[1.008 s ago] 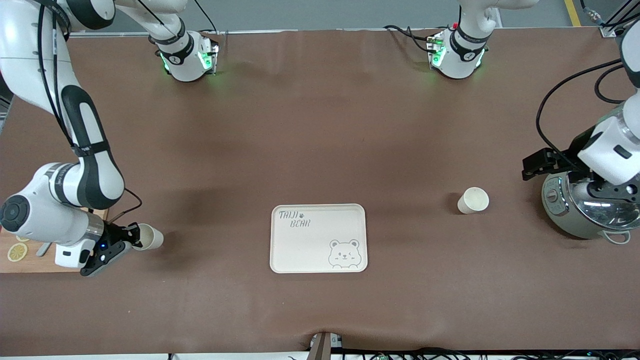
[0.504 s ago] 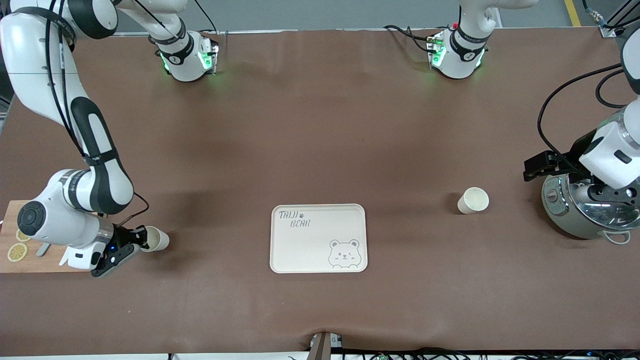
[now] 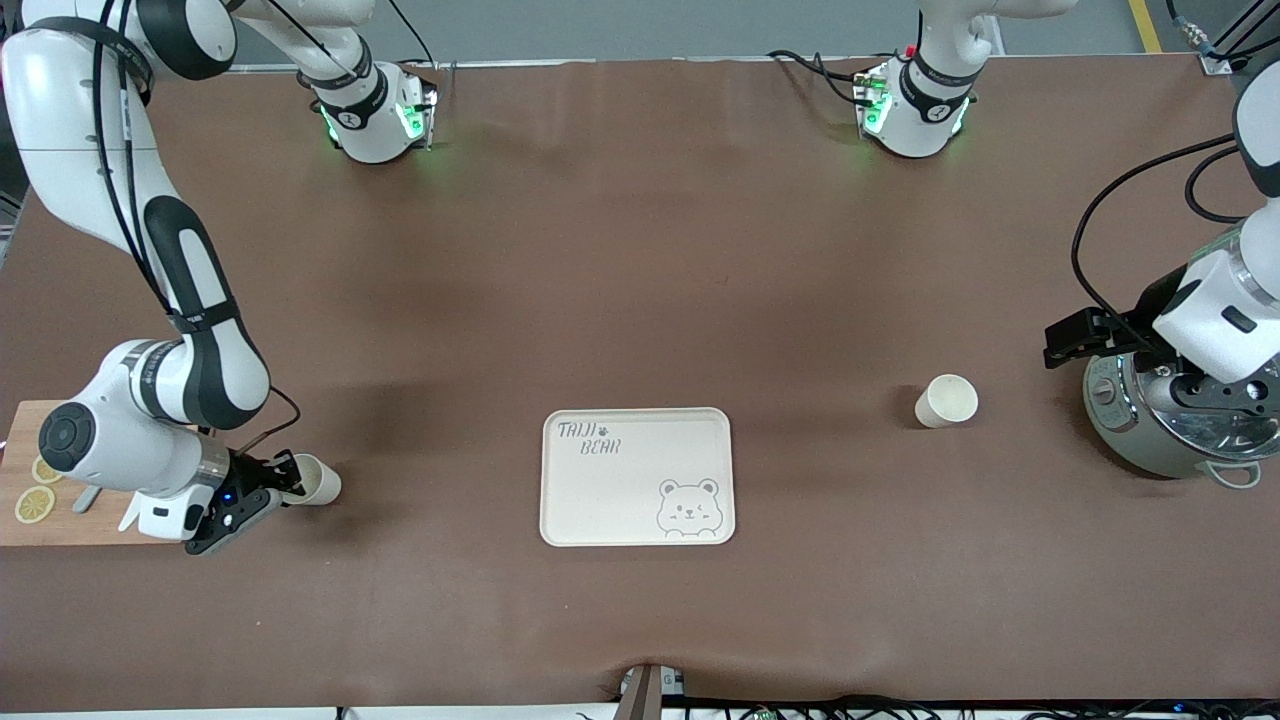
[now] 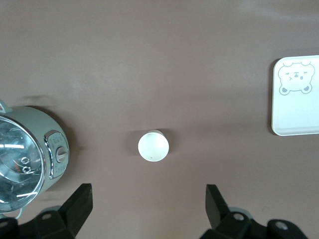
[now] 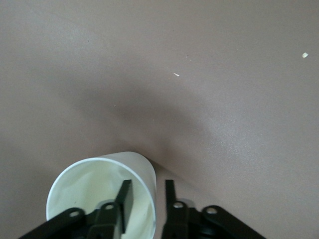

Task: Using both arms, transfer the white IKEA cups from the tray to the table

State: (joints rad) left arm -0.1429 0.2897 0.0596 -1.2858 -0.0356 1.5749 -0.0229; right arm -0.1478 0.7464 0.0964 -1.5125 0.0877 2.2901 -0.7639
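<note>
right pincer lowered cup | straddles rim | left pincer wide

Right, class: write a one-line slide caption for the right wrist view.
Right hand straddling the rim of a white cup on the brown table, one finger inside, one outside.

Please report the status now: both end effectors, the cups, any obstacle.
Right end effector straddles the rim of one cup, grip unconfirmed. Left end effector open over the table beside the pot. Second cup standing free. Tray unobstructed.
</note>
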